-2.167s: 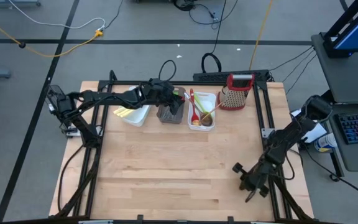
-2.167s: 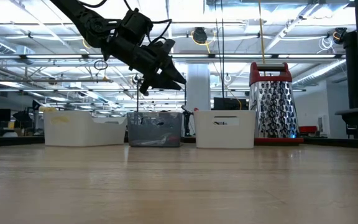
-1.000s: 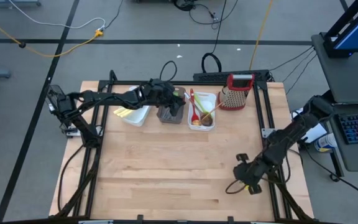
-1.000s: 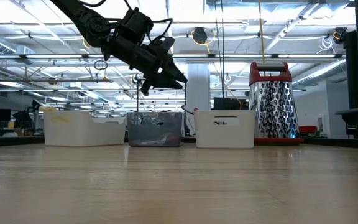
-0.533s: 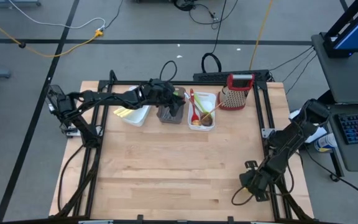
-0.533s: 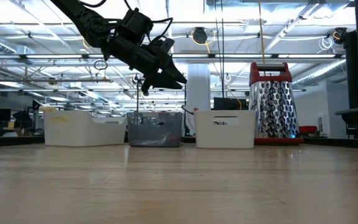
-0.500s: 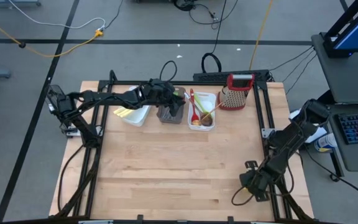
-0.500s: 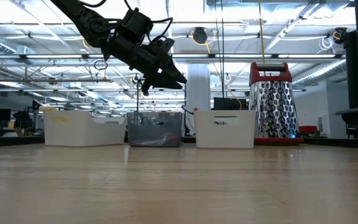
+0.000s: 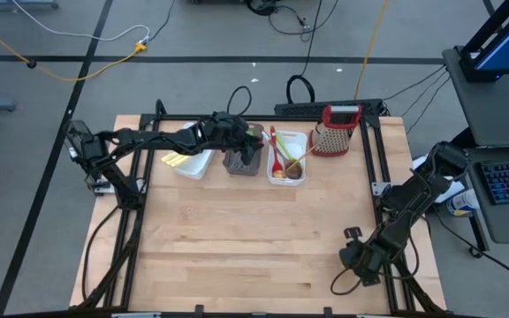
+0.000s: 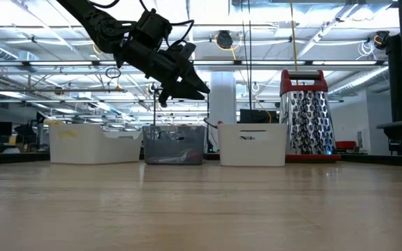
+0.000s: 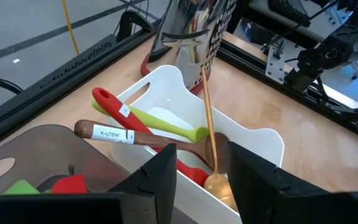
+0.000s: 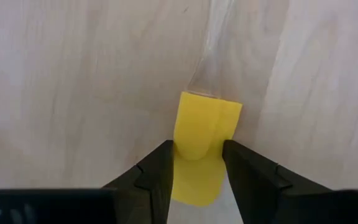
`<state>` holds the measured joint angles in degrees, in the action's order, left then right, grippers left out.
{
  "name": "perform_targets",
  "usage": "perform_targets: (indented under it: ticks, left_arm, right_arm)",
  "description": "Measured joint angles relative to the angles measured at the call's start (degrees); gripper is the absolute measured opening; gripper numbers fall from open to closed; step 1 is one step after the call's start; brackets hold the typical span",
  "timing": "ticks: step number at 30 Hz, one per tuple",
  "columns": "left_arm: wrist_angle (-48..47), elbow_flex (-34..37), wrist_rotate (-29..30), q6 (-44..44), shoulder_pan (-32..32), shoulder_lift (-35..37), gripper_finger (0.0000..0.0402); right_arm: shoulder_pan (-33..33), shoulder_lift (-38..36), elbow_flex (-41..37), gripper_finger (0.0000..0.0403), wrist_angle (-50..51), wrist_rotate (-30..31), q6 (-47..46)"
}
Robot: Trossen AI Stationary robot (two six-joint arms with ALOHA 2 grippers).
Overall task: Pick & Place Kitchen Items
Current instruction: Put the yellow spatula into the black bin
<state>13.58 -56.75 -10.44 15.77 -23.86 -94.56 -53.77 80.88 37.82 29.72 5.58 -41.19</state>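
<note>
The right hand (image 12: 194,165), low at the tabletop's (image 9: 237,238) near right corner, is open just above a yellow spatula's head, while the left hand (image 11: 201,171) hangs open and empty over the tubs (image 9: 288,159), apparently waiting.

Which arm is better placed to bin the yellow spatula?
Right. Its open end effector is just above the yellow spatula, at the table's near right corner. The left end effector hovers open and empty over the grey tub.
</note>
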Motion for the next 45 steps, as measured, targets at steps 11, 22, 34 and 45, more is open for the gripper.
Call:
perform_targets:
  ticks: [11,22,34,45]
  left_arm:
    - [0.0,0.0,0.0,0.0,0.0,0.0,0.0138]
    - [0.0,0.0,0.0,0.1,0.0,0.0,0.0138]
    - [0.3,0.0,0.0,-0.3,0.0,0.0,0.0138]
    - [0.5,0.0,0.0,-0.5,0.0,0.0,0.0138]
  right_arm:
    - [0.1,0.2,-0.3,0.0184,-5.5,9.4,1.6]
    - [0.1,4.5,-1.6,0.02,-7.6,10.6,10.2]
    - [0.1,5.1,-3.1,0.0092,-4.8,3.9,-5.6]
    - [1.3,4.0,-3.7,0.0073,-5.1,8.6,-3.9]
